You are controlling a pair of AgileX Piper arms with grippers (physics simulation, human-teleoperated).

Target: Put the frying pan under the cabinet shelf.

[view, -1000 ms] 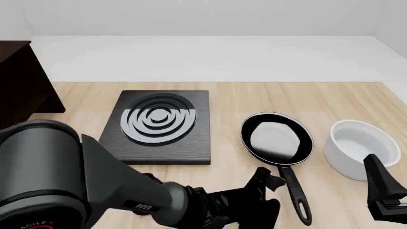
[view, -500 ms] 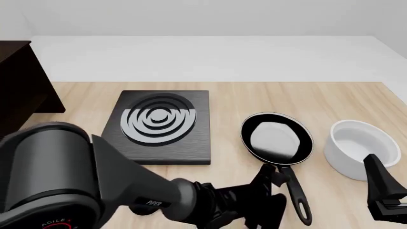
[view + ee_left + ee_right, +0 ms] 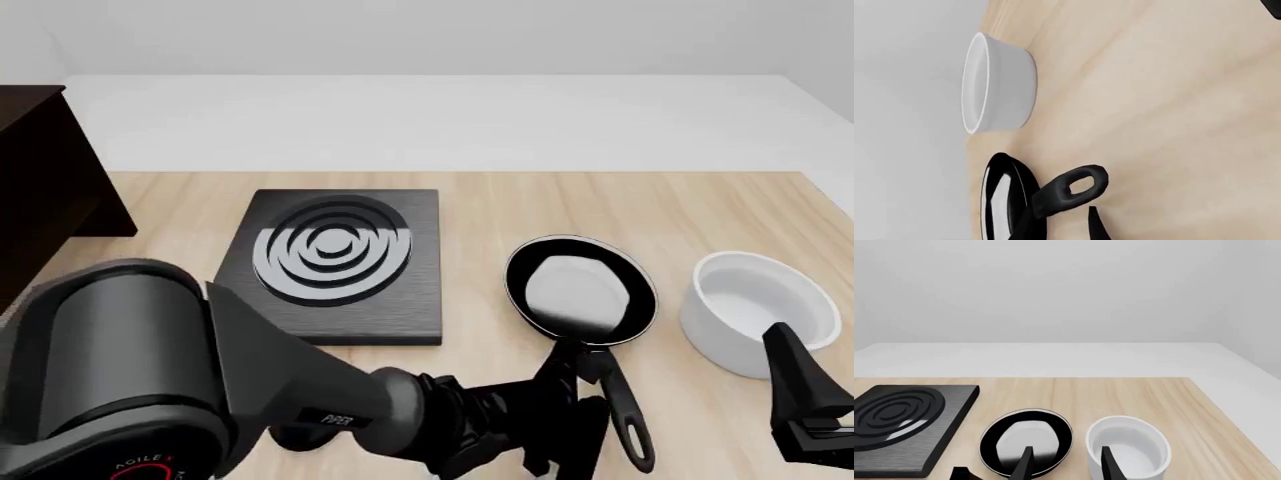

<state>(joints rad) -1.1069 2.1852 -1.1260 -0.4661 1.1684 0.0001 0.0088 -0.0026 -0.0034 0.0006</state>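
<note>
Your surface (image 3: 747,210) is pale wood, and its far edge runs straight across. The cabinet shelf (image 3: 47,170) stands at the far left corner, dark brown and nearly black, only its flat top and one plain side panel inside the front view. Between it and the rest lies the black square plate (image 3: 340,265) with grey rings, left of the middle (it sits squarely across the straight line from pan to cabinet).

The frying pan (image 3: 581,290) rests right of the middle, near the front edge: round, black, shallow, grey-glossy inside, thin pale rim, its long black handle pointing toward the front edge with the loop hole at the end. The white bowl (image 3: 758,310) stands just beside it toward the right edge, apart from it.

Your left tool (image 3: 585,400) is down at the handle near the pan; whether it grips, you cannot tell from these views. Your right tool (image 3: 1064,465) hangs near the front right corner, its fingers (image 3: 1026,462) spread narrowly, holding nothing.
</note>
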